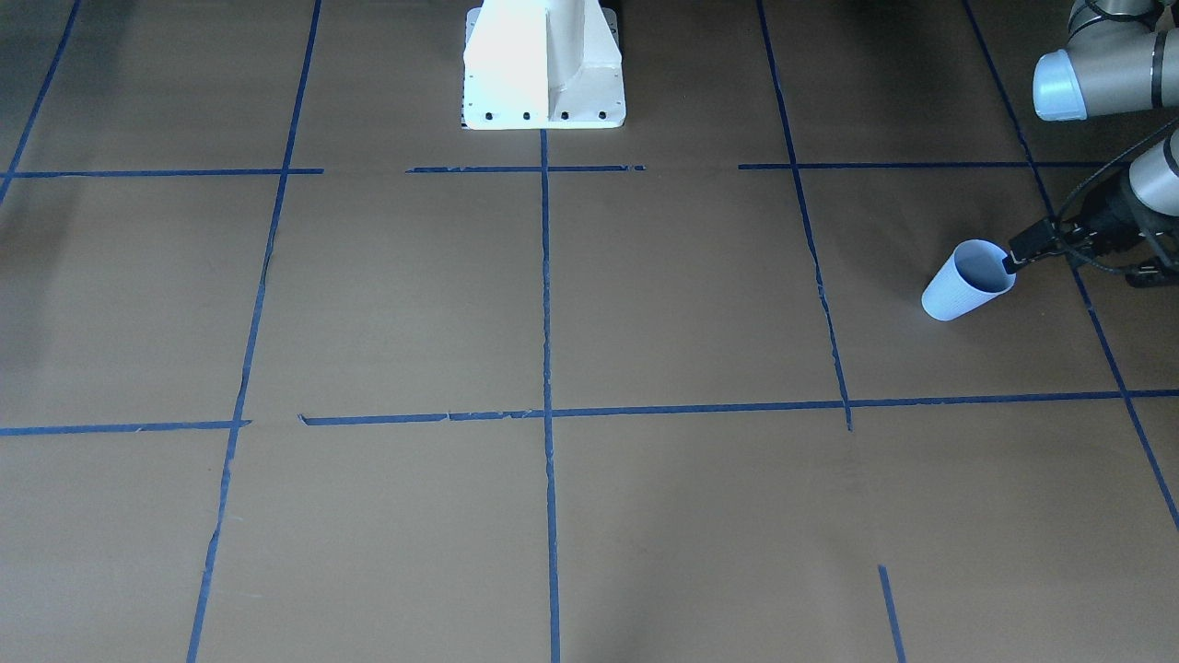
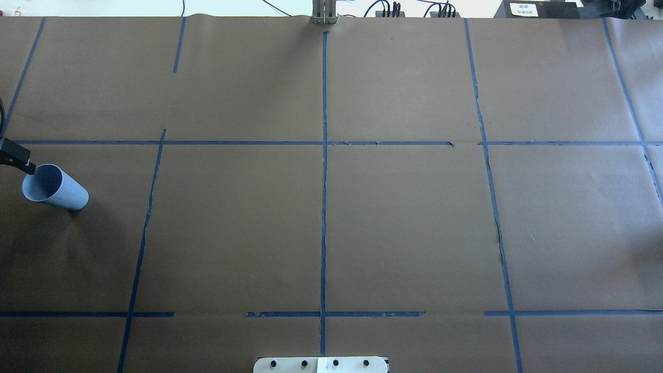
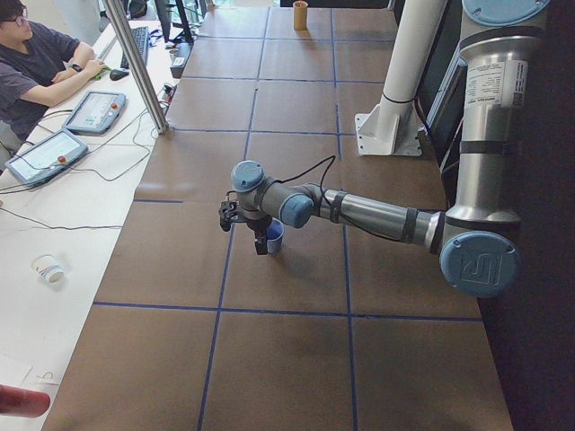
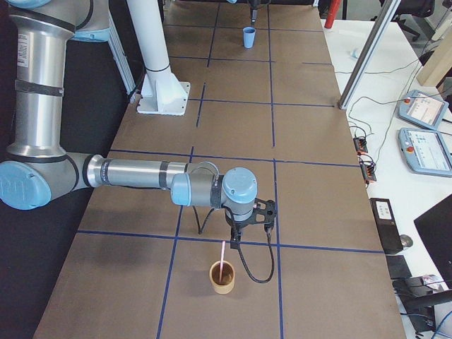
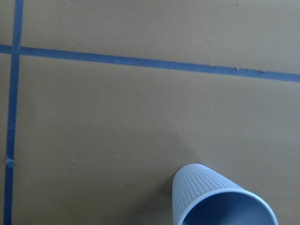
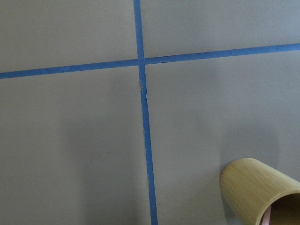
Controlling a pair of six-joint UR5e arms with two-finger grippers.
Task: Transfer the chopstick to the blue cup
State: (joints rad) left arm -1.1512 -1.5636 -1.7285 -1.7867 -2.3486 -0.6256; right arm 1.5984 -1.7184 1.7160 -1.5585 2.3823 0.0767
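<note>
The left gripper (image 1: 1011, 264) sits at the rim of the blue cup (image 1: 963, 293), the right gripper (image 4: 234, 241) hangs near the chopstick (image 4: 222, 256) (both are open)

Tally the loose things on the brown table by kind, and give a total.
Cups: 2, the blue cup and a tan cup
Chopsticks: 1, the chopstick standing in the tan cup
Total: 3
</note>
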